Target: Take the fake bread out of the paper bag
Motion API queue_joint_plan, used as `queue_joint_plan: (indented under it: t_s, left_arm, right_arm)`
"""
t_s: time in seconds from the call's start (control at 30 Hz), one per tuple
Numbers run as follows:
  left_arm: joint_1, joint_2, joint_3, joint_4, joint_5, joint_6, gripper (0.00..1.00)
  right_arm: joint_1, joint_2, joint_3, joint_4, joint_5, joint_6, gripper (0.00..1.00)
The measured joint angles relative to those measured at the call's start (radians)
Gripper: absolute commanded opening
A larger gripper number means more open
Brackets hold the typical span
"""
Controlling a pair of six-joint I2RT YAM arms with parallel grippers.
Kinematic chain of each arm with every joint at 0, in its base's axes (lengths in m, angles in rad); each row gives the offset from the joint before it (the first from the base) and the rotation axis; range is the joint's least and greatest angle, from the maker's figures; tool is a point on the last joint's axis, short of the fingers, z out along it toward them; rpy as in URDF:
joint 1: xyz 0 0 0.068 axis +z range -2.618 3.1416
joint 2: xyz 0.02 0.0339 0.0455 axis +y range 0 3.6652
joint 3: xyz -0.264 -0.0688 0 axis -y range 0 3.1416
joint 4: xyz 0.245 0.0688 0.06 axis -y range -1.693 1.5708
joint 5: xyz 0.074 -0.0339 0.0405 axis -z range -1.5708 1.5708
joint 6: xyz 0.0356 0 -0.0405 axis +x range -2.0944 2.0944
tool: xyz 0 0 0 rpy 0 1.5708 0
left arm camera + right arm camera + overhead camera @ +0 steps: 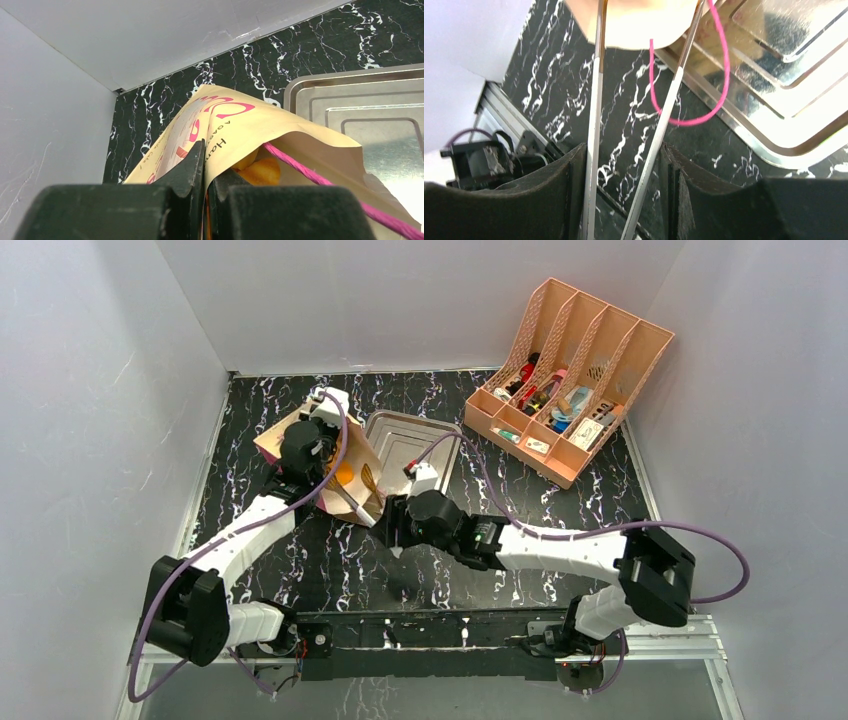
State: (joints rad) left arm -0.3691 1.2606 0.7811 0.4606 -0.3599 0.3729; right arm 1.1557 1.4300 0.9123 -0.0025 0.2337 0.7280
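The paper bag [275, 440] lies tilted at the back left, its mouth facing the tray. My left gripper [206, 167] is shut on the bag's upper edge [235, 120], holding the mouth open. Golden-orange fake bread [262, 171] shows just inside, beside a pink cord handle [320, 180]; in the top view it is an orange patch [344, 474]. My right gripper [624, 165] is shut on a pair of metal tongs [594, 125], whose two arms [356, 504] reach up to the bag's mouth [639, 25]. The tong tips show in the bag's open mouth.
A steel tray [432, 436] sits right of the bag, its rim [774, 145] close to the tongs. The bag's pink cord handle [716, 90] hangs over the tray's edge. A peach file rack [570, 380] with small items stands at the back right. Grey walls enclose the table.
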Motion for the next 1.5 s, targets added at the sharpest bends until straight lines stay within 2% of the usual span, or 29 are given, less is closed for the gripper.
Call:
queue_joint_plan:
  t_s: [0.37,0.63,0.77,0.87,0.9,1.03,1.13,1.5]
  left_arm:
    - [-0.003,-0.032,-0.018,-0.016,0.000,-0.017,0.00]
    - [-0.006,-0.041,-0.024,-0.021,-0.001,-0.023,0.00]
    - [-0.008,-0.041,-0.024,-0.021,-0.003,-0.026,0.00]
    - [-0.010,-0.041,-0.024,-0.021,-0.006,-0.026,0.00]
    - [-0.011,-0.041,-0.024,-0.021,-0.006,-0.026,0.00]
    - [-0.013,-0.041,-0.028,-0.019,-0.008,-0.026,0.00]
    - [-0.015,-0.041,-0.029,-0.019,-0.010,-0.026,0.00]
    - [-0.016,-0.041,-0.029,-0.019,-0.010,-0.035,0.00]
  right_arm:
    - [-0.148,0.089,-0.008,0.204,-0.156,0.151,0.38]
    - [-0.174,0.116,-0.035,0.275,-0.243,0.225,0.22]
    - [-0.176,0.116,-0.044,0.292,-0.252,0.240,0.07]
    - [-0.177,0.116,-0.046,0.298,-0.253,0.243,0.06]
    - [-0.177,0.116,-0.048,0.300,-0.253,0.243,0.08]
    - [-0.177,0.106,-0.068,0.307,-0.256,0.240,0.33]
    - [-0.177,0.101,-0.071,0.306,-0.257,0.230,0.44]
    - [-0.194,0.103,-0.071,0.306,-0.272,0.208,0.49]
